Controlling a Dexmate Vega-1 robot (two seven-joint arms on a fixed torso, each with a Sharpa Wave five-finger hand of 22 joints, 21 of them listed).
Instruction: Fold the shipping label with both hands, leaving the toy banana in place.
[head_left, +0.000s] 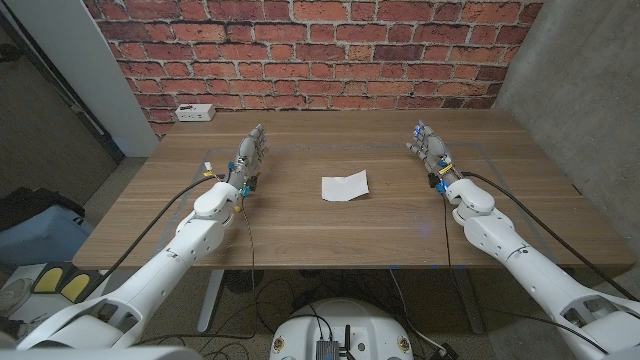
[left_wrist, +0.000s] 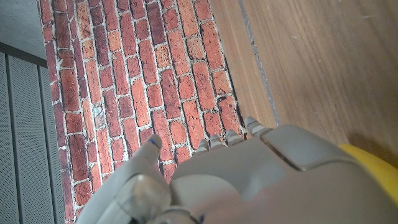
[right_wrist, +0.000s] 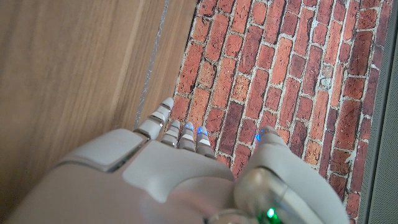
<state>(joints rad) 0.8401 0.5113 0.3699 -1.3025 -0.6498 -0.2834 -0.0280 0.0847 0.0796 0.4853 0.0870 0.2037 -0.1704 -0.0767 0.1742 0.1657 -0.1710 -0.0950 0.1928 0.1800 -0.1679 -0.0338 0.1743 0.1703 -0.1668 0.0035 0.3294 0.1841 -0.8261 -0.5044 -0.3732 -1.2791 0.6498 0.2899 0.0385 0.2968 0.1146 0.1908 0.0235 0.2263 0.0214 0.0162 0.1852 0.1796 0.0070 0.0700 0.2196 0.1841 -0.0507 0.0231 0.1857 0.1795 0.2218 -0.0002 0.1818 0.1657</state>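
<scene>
The shipping label (head_left: 345, 186) is a small white sheet that lies flat in the middle of the wooden table (head_left: 330, 235). My left hand (head_left: 250, 155) stands well to the label's left, fingers stretched toward the brick wall, holding nothing. My right hand (head_left: 430, 147) stands about as far to the label's right, fingers likewise extended and empty. Both hands are apart from the label. In the wrist views, the fingers of the left hand (left_wrist: 249, 180) and right hand (right_wrist: 161, 174) point at the table's far edge. A yellow edge (left_wrist: 373, 169) shows beside the left hand; I cannot tell what it is.
A small white box (head_left: 193, 113) sits at the table's back left corner, against the brick wall (head_left: 320, 50). Bare wood surrounds the label on all sides. A concrete wall rises at the right, and bags lie on the floor to the left.
</scene>
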